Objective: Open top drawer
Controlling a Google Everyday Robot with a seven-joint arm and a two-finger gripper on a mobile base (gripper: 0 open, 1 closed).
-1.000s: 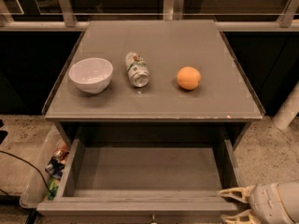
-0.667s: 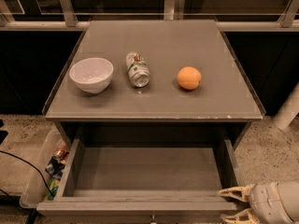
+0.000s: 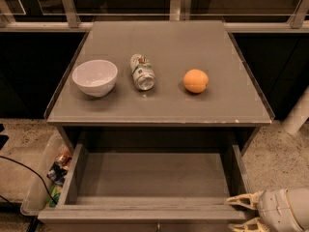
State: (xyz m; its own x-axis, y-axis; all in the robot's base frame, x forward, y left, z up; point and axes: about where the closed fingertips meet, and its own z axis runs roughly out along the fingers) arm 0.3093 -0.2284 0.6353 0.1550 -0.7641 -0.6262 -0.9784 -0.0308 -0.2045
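Look low in the view for the top drawer (image 3: 154, 175): drawn far out from under the table (image 3: 159, 37), grey box bare inside, front rim running along the bottom edge. Reckon the opening all but done. Judge it stiff and boxy, fairly heavy, made to slide rather than lift; neither fragile nor slippery. Take hold best at the small knob (image 3: 157, 224) in the middle of the front, barely showing at the bottom edge, to pull straight without racking; failing that, hook the front rim. Find the hand (image 3: 231, 214) at lower right, just beside the drawer's right front corner, tan fingers (image 3: 240, 201) spread apart, clamped on nothing as far as can be made out. Avoid any hard jerk: bowl (image 3: 95, 76), toppled can (image 3: 143, 71) and orange (image 3: 196, 80) on top, apt to roll.
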